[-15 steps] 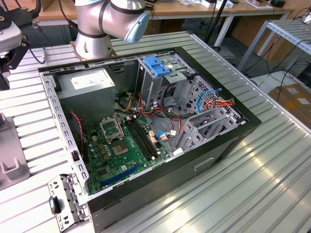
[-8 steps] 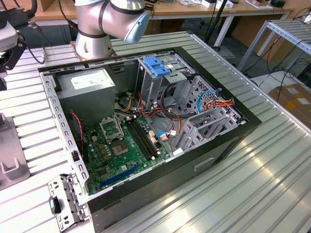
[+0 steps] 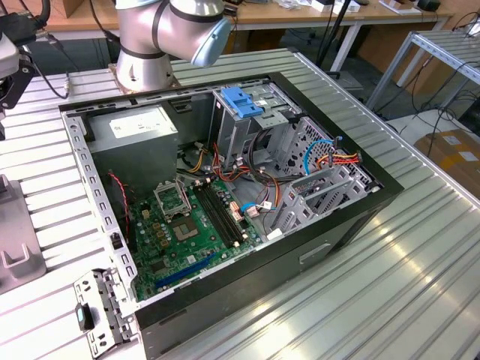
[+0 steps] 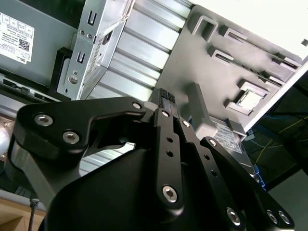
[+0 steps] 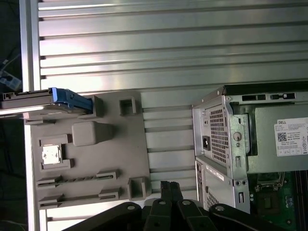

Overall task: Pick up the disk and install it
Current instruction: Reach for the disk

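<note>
The claw (image 5: 169, 185) has its 2 fingers pressed together, gripping nothing. It hangs over the edge of a grey tray (image 5: 86, 159) that lies on the ribbed worktop (image 5: 168, 48), just beside the open case (image 5: 240, 144). The disk (image 5: 33, 101) sits edge-on at the tray's far corner, its blue carrier end toward the tray's middle, well apart from the claw. In the exterior view the case (image 3: 352, 217) lies open-side up.
</note>
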